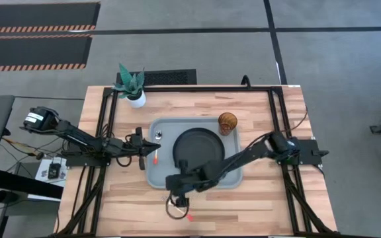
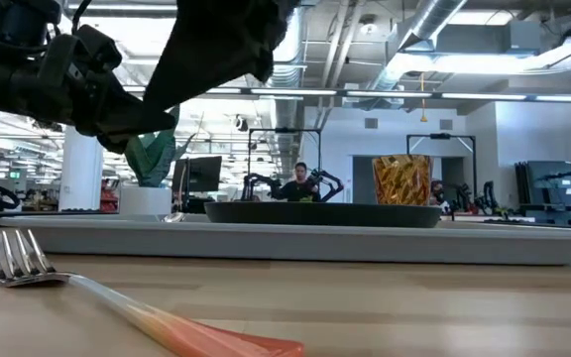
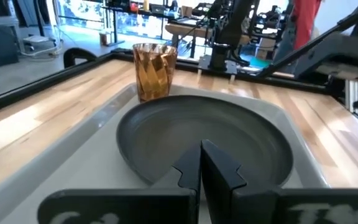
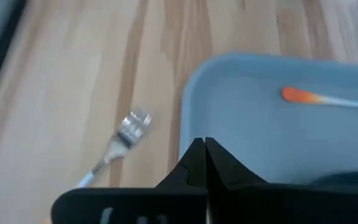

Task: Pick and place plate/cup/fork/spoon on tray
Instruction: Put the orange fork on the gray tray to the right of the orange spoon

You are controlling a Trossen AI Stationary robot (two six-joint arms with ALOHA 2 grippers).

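Note:
The pale tray (image 1: 233, 178) lies mid-table. On it rest the black plate (image 1: 200, 147), the amber cup (image 1: 227, 123) upright at its far right corner, and the spoon (image 1: 157, 149) along its left side. The fork (image 1: 179, 211) lies flat on the table in front of the tray's near edge; its prongs show in the low view (image 2: 13, 260). My right gripper (image 1: 176, 197) is shut and empty, above the table between the tray's near left corner and the fork (image 4: 126, 134). My left gripper (image 1: 145, 151) is shut and empty at the tray's left edge, pointing at the plate (image 3: 204, 134).
A white pot with a green plant (image 1: 133, 89) stands at the table's far left corner. Black frame rails run along the table's left and right sides. Bare wood lies to the right of the tray and along the near edge. A person (image 2: 300, 180) sits far behind the table.

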